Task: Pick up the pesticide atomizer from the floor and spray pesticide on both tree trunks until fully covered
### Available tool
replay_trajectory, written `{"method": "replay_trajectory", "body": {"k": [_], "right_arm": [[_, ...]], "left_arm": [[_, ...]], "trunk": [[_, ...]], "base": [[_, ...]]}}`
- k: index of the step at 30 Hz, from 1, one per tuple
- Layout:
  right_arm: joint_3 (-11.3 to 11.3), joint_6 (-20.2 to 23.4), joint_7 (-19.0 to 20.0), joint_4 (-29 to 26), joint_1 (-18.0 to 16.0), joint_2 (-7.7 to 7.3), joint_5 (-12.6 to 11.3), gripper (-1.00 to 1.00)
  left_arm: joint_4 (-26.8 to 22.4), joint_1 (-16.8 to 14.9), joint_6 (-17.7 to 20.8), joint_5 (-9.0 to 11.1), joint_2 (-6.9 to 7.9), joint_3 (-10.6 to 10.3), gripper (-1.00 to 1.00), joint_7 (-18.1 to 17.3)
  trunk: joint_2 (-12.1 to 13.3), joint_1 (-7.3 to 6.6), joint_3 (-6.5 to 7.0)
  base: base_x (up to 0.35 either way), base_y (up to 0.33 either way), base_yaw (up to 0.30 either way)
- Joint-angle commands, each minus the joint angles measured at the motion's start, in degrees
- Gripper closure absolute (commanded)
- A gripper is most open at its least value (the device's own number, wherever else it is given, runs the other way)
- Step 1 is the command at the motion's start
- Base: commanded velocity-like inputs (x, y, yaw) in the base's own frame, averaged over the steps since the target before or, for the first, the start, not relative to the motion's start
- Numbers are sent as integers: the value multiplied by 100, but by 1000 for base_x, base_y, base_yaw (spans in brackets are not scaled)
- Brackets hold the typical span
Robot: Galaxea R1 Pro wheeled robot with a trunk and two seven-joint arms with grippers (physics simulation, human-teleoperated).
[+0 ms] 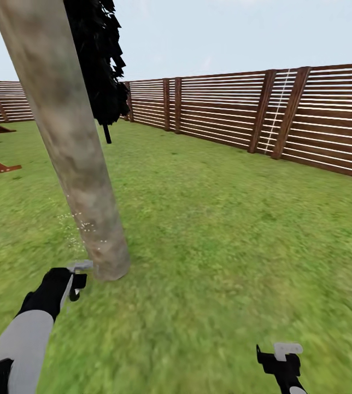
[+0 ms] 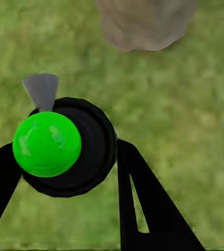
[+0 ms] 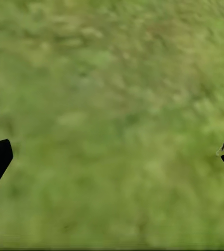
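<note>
Green blurry grass floor (image 1: 225, 246) filled the garden, brown slat fence (image 1: 318, 126) from twelve to three o'clock. Mottled beige tree trunk (image 1: 72, 142) leaned at eleven. At eight, the left gripper (image 1: 77, 279) clamped the pesticide atomizer (image 2: 65, 149) beside its base. At five, the right gripper (image 1: 280, 355) hung spread apart.

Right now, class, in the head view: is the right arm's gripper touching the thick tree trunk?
No, the right gripper hangs over grass, apart from the tree trunk.
</note>
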Motion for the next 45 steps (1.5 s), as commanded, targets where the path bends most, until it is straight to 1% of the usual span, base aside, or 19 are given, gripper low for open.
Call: {"method": "replay_trajectory", "body": {"k": [1,4,5,6,9,11,12,15,16,22,25,29,34,35,36,38,40,43,45], "right_arm": [[0,0,0,4,0,0,0,-100],[0,0,0,7,0,0,0,-100],[0,0,0,8,0,0,0,-100],[0,0,0,6,0,0,0,-100],[0,0,0,5,0,0,0,-100],[0,0,0,6,0,0,0,-100],[-2,0,0,6,0,0,0,-100],[-8,0,0,-2,0,-9,0,-100],[-9,0,0,-1,0,-9,0,-100],[-1,0,0,5,0,-9,0,-100],[0,0,1,5,0,-9,0,-100],[0,0,3,5,0,-9,0,-100],[0,0,0,5,0,-9,0,-100],[0,0,0,5,0,-9,0,-100],[0,0,0,5,0,-9,-2,-100],[0,0,0,3,0,-9,-2,-100],[0,0,0,4,0,-9,-3,-100],[0,0,3,1,0,-3,-1,-100],[0,0,2,1,0,-1,0,-100]], "left_arm": [[3,-3,52,2,100,-22,100,-86],[-8,-71,118,27,-20,-243,100,-143],[-14,-152,135,30,-91,-300,100,-138],[-13,-228,146,30,-108,-313,100,-137],[-2,-311,155,14,-49,-326,100,-143],[10,-325,163,32,170,-320,100,-151],[14,-328,164,34,171,-324,100,-152],[72,-556,239,38,-31,-327,100,-153],[75,-578,253,36,-44,-329,100,-153],[84,-424,223,-5,14,-357,100,-142],[101,-72,164,-10,5,-347,100,-66],[114,43,150,1,-4,-333,100,-51],[657,82,93,-31,32,-310,100,-40],[698,206,-151,-32,42,-299,100,-33],[715,320,-478,-29,69,-290,100,25],[722,407,-682,-8,87,-274,100,307],[719,431,-734,28,61,-249,100,651],[724,443,-739,58,-11,-256,100,729],[682,439,-734,57,-104,-248,100,747]], "trunk": [[0,0,-1],[0,0,-1],[0,0,-1],[0,0,-1],[0,0,-1],[0,0,-1],[0,0,-1],[0,0,-1],[0,0,-1],[0,0,-1],[0,0,-1],[0,0,-1],[0,0,-1],[0,0,-1],[0,0,-1],[0,0,-1],[0,0,-1],[0,0,-1],[0,0,-1]], "base": [[0,0,0],[0,0,0],[0,0,0],[0,0,0],[0,0,0],[0,0,0],[0,0,0],[0,0,0],[0,0,0],[0,0,0],[96,-12,0],[249,-139,0],[-87,-166,13],[-23,-17,196],[-10,-7,244],[-4,-3,265],[-1,-1,274],[55,-2,183],[251,-85,29]]}}
